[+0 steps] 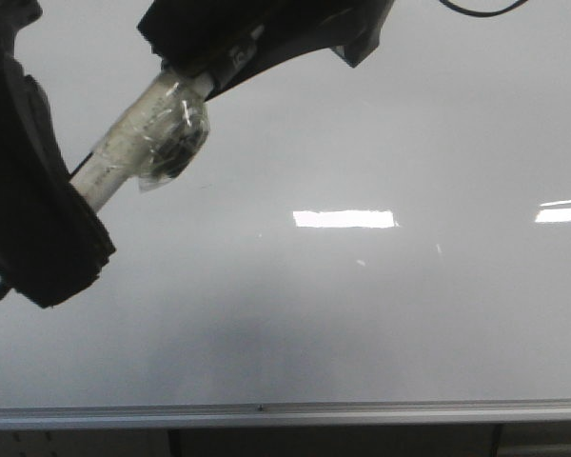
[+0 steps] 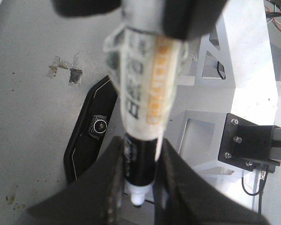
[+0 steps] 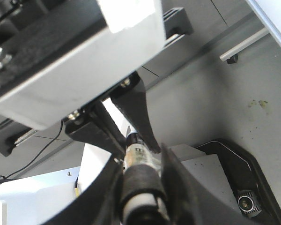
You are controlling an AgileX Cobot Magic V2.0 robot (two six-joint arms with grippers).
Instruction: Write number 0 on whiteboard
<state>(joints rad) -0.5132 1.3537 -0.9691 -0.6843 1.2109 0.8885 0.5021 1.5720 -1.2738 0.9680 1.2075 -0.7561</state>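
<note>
Whiteboard: a glossy pale grey whiteboard (image 1: 381,314) is seen filling the front view, with a silver rail (image 1: 362,412) along its near edge and bright rectangular reflections (image 1: 344,219) on its surface.
Number 0: no drawn oval can be made out on the visible part of the board.
Marker: a marker (image 1: 147,143) wrapped in clear tape is held above the board, slanting between the two grippers; its taped white barrel with orange print (image 2: 145,89), black lower section and pale tip (image 2: 136,199) are shown in the left wrist view.
Left gripper: the left gripper (image 2: 139,187) is closed on the black section of the marker, the pale tip lying between the dark fingers (image 2: 107,187); in the front view it is seen as a dark mass (image 1: 29,219) at the lower end of the marker.
Right gripper: the right gripper (image 3: 140,183) is clamped on the marker's other end, a black band with a white end (image 3: 139,187) being pressed between its fingers (image 3: 178,187); in the front view it is seen at the upper end (image 1: 257,43).
Contact with the board: the tip is not touching the board.
</note>
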